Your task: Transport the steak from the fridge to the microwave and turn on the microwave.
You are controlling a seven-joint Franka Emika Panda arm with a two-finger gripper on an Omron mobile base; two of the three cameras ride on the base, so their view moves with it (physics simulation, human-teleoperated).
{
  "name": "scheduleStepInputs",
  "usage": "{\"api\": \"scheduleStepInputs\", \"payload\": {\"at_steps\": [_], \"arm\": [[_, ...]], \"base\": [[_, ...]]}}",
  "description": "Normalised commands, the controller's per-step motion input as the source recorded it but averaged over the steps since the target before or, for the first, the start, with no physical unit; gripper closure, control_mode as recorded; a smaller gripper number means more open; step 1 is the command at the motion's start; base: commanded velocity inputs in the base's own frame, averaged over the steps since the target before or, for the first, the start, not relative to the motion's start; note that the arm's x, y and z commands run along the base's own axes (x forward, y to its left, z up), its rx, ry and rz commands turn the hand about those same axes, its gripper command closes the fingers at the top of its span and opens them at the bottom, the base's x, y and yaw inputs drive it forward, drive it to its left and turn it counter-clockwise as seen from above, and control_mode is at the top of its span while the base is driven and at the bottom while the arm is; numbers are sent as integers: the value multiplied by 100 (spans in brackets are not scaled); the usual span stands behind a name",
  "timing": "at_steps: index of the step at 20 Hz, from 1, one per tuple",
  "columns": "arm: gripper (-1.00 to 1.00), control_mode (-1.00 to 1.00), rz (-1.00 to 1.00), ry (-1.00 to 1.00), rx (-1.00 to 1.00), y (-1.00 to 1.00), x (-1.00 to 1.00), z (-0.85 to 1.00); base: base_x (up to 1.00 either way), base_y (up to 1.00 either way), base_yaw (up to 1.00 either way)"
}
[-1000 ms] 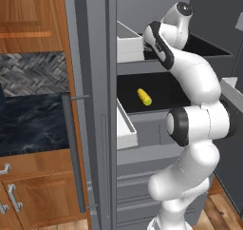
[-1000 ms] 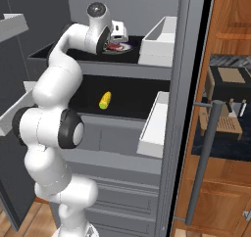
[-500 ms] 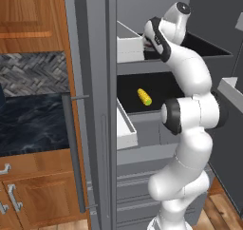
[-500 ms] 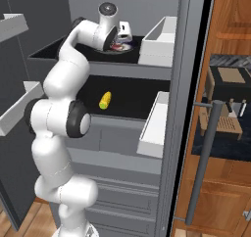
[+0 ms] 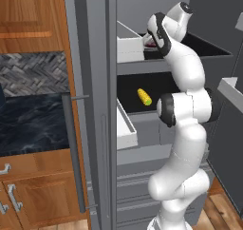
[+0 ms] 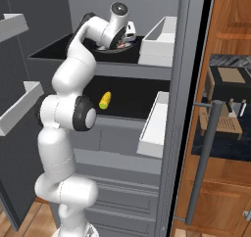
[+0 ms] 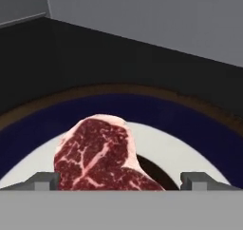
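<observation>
With marbled dark-red steak point(image 7: 102, 155) lying on blue-rimmed white plate point(image 7: 190, 153) on upper fridge point(image 5: 97, 81) shelf, am holding tool point(image 7: 118, 181) spread wide, fingertips straddling meat for grasp.

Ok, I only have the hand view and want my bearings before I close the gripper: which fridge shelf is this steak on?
Observer: The steak is on the upper dark shelf of the fridge.
Operator: Anything underneath that shelf?
Observer: A corn cob lies on the shelf below.
Operator: And next to the plate?
Observer: A white bin stands beside it at the same level.
</observation>
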Motion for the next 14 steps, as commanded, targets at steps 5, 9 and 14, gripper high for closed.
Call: {"api": "scheduleStepInputs", "payload": {"at_steps": [5, 9, 14], "arm": [[-100, -100, 14, 16, -11, 0, 24, -71], [100, -100, 11, 28, -19, 0, 5, -96], [100, -100, 2, 18, -8, -13, -6, -84]], "base": [[0, 0, 0], [0, 0, 0], [0, 0, 0]]}}
